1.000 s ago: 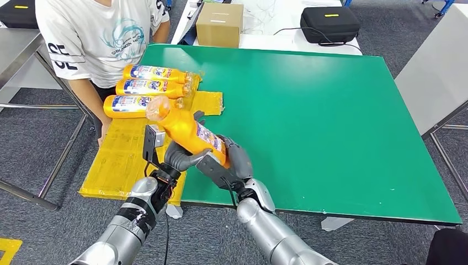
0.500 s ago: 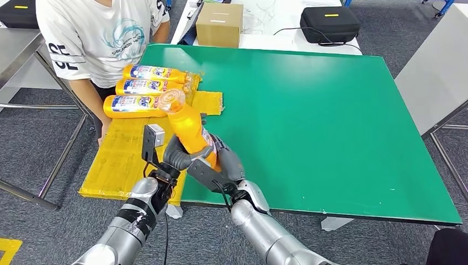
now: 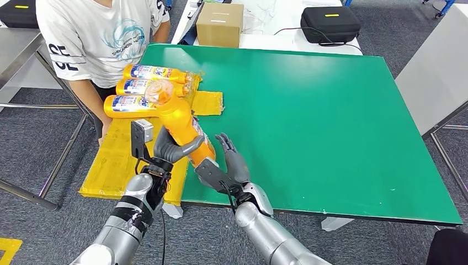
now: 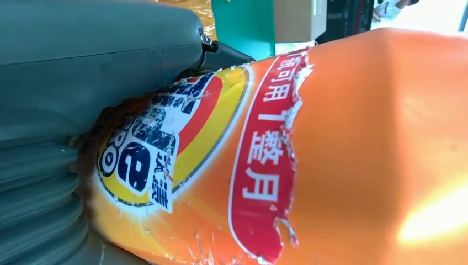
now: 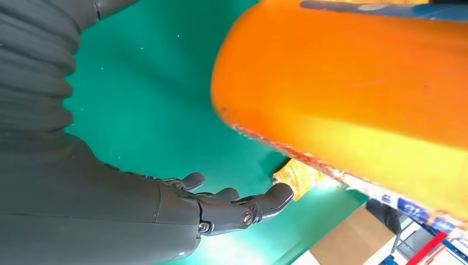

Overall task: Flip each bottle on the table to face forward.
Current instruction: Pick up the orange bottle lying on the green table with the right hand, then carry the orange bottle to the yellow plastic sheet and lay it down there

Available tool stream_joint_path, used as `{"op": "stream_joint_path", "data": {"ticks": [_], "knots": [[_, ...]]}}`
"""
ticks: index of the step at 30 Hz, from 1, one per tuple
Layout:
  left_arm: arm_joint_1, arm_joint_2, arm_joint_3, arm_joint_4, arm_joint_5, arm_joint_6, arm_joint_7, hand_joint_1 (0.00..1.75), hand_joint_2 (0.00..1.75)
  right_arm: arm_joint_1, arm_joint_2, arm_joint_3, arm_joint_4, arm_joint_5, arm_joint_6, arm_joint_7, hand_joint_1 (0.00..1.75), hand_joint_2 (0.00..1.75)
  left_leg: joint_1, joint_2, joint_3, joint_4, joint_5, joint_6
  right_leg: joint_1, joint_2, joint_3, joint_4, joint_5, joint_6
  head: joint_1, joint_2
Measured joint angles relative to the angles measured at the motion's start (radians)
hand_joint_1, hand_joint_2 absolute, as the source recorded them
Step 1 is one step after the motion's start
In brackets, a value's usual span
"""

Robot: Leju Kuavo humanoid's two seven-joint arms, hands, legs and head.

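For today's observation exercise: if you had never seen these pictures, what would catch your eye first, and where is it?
First, the bright orange plastic bottle held up at an angle by the robot's left hand over the near left edge of the green table. Beside it the right hand is open, fingers spread, holding nothing. Behind, three more orange bottles with blue labels lie in a row on yellow sheeting, next to a person in a white shirt.
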Motion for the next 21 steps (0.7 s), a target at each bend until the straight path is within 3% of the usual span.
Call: {"op": "stream_joint_path", "data": {"ticks": [6, 13, 16, 21], "knots": [[0.001, 0.001, 0.01, -0.009, -0.009, 0.024, -0.002, 1.75, 1.75, 0.008, -0.005, -0.003, -0.017, -0.008, -0.001, -0.004, 0.0, 1.75, 0.0, 0.0, 0.0, 0.0, 0.0, 0.0, 0.0, 0.0, 0.0, 0.0, 0.0, 0.0, 0.0, 0.0], [-0.009, 0.034, 0.039, -0.013, -0.147, 0.154, -0.026, 1.75, 1.75, 0.051, -0.022, -0.035, -0.105, -0.053, -0.023, -0.035, 0.0, 1.75, 0.0, 0.0, 0.0, 0.0, 0.0, 0.0, 0.0, 0.0, 0.0, 0.0, 0.0, 0.0, 0.0, 0.0], [-0.038, 0.069, 0.054, 0.015, -0.257, 0.23, -0.034, 1.75, 1.75, 0.073, -0.035, -0.057, -0.161, -0.081, -0.036, -0.052, 0.0, 1.75, 0.0, 0.0, 0.0, 0.0, 0.0, 0.0, 0.0, 0.0, 0.0, 0.0, 0.0, 0.0, 0.0, 0.0], [-0.13, 0.165, 0.063, 0.154, -0.587, 0.383, -0.059, 1.75, 1.75, 0.109, -0.058, -0.102, -0.284, -0.146, -0.025, -0.082, 0.0, 1.75, 0.0, 0.002, 0.0, 0.0, 0.001, -0.001, 0.0, 0.001, -0.001, 0.0, 0.0, 0.0, 0.0, 0.0]]}}
